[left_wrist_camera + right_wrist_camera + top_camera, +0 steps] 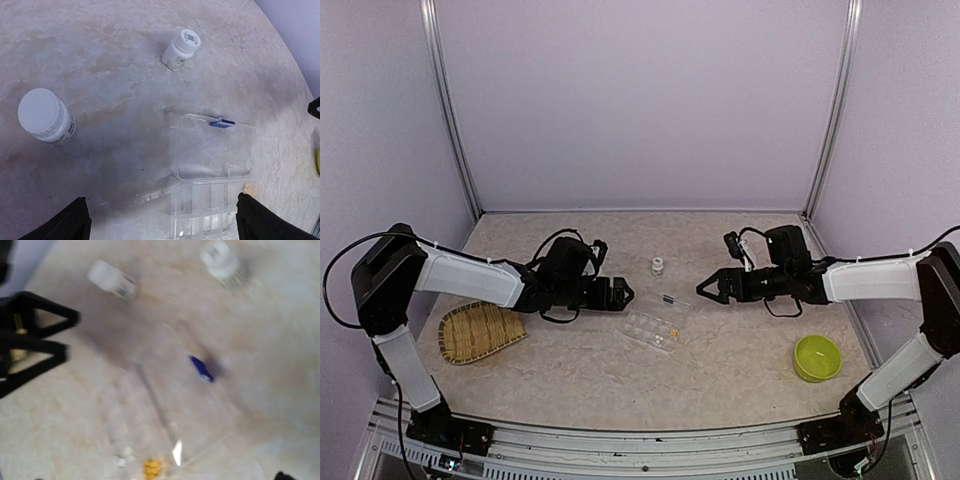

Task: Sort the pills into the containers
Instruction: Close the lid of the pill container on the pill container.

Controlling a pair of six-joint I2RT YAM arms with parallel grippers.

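Right now, in the overhead view, the container (653, 330) sits just below frame centre. Its lid (665, 305) is folded back flat on the table (740, 380) toward the upper right, with a blue tab (668, 298) on the lid's far edge. The orange pills (673, 332) lie in a compartment at the box's right end. Whitish specks (661, 341) sit just below-left of them, too small to identify.

Just left of the lid is the left gripper (623, 292), and right of it the right gripper (704, 290). Both point at the box and neither touches it.

In the left wrist view the fingers (72, 222) sit at the two bottom corners, spread wide. Between them are only bare table and the compartments at bottom centre.

In the overhead view the right gripper's jaws also stand apart and hold nothing. Its own wrist view is blurred and barely shows its fingers.

One white-capped bottle (658, 265) stands above the box near centre. A second bottle (44, 116) is at mid-left of the left wrist view.

The bamboo tray (480, 332) is at lower left and the green bowl (817, 357) at lower right, both well apart from the box.
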